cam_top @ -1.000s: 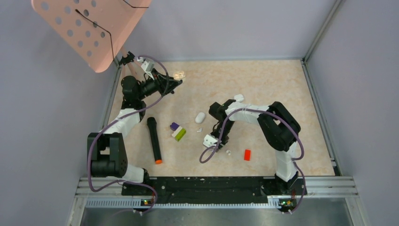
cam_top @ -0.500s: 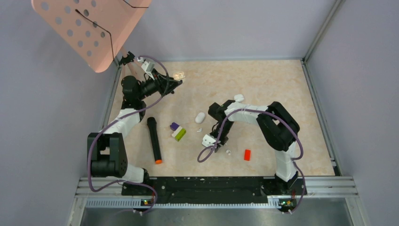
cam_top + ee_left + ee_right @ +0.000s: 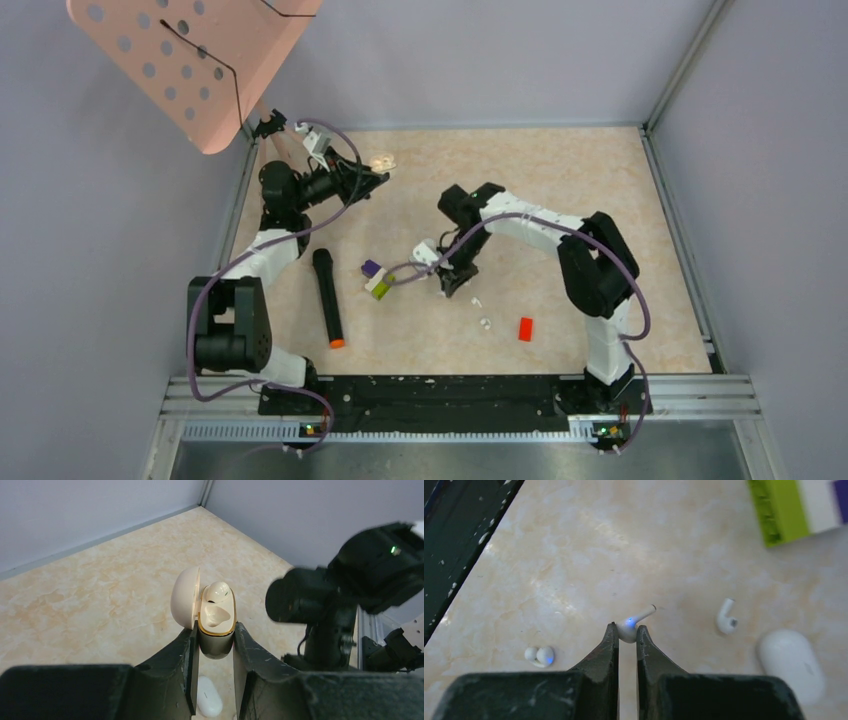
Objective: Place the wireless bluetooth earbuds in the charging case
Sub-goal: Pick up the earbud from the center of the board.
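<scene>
My left gripper (image 3: 216,632) (image 3: 372,172) is shut on the open charging case (image 3: 216,625), cream with a gold rim, held above the table's far left. Its lid (image 3: 185,597) stands open to the left. A roundish cream earbud (image 3: 218,591) sits in the far well; the near well is bare. My right gripper (image 3: 626,630) (image 3: 447,283) is shut on a white stemmed earbud (image 3: 638,617) with a blue light, mid-table. A second stemmed earbud (image 3: 726,619) lies to its right. A roundish one (image 3: 540,656) with a blue light lies to its left.
A white pebble-shaped case (image 3: 791,671) lies near the loose stemmed earbud. A green, white and purple brick stack (image 3: 377,278), a black microphone with an orange tip (image 3: 328,298) and a red brick (image 3: 525,328) lie around. A pink perforated panel (image 3: 190,60) hangs at upper left.
My right gripper has closed onto the stemmed earbud, and the right arm has swung up and to the left, away from the red brick. The left arm holds still with the case.
</scene>
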Robot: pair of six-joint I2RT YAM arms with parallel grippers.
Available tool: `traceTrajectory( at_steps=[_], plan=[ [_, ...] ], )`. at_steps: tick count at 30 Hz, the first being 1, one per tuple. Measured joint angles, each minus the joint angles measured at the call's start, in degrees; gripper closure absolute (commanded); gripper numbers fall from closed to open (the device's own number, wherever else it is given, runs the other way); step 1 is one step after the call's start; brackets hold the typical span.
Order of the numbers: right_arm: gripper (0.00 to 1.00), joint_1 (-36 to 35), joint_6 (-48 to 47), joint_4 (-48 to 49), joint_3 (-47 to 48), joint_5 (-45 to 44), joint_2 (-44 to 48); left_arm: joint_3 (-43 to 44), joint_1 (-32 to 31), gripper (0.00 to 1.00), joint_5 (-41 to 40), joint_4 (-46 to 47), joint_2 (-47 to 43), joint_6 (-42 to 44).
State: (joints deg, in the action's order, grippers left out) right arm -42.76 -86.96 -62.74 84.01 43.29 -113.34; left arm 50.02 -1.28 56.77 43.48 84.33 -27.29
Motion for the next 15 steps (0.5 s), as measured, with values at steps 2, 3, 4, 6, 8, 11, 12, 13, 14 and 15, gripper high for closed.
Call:
traceTrajectory(
  at_steps=[2,3,4,6,8,11,12,13,14,15],
  plan=[
    [1.0,1.31,5.73,-0.87,5.55,0.55,0.0,0.0,0.0,1.0,1.33,1.09,0.79,0.15],
    [1.0,1.95,8.7,-1.49,8.15,0.83,0.0,-0.02,0.0,1.0,2.34,1.81,1.4,0.46],
    [1.0,2.62,12.07,-1.86,10.67,1.01,0.0,-0.11,0.0,1.0,3.26,2.47,1.84,0.74],
    [1.0,3.72,17.79,-2.29,13.9,1.01,0.33,-0.31,0.0,1.0,5.25,3.69,2.6,1.73],
    [1.0,4.66,22.77,-2.99,15.43,0.74,1.03,-0.33,-0.02,1.0,7.58,5.49,3.93,2.93],
    [1.0,6.51,29.9,-5.57,18.05,0.31,1.88,-0.31,-0.09,1.0,11.04,7.37,6.08,4.81],
    [1.0,7.15,31.67,-6.64,19.52,0.26,1.88,-0.31,-0.22,1.0,12.33,7.82,6.86,5.53],
    [1.0,7.85,33.48,-7.56,21.27,0.17,1.86,-0.28,-0.31,1.0,13.33,8.07,7.48,6.25],
    [1.0,8.5,35.19,-8.72,23.5,0.13,1.84,-0.22,-0.42,1.0,14.49,8.44,8.17,6.88],
    [1.0,8.94,36.83,-9.99,26.12,0.22,1.73,-0.09,-0.57,1.0,15.54,8.66,8.81,7.65]
  ],
)
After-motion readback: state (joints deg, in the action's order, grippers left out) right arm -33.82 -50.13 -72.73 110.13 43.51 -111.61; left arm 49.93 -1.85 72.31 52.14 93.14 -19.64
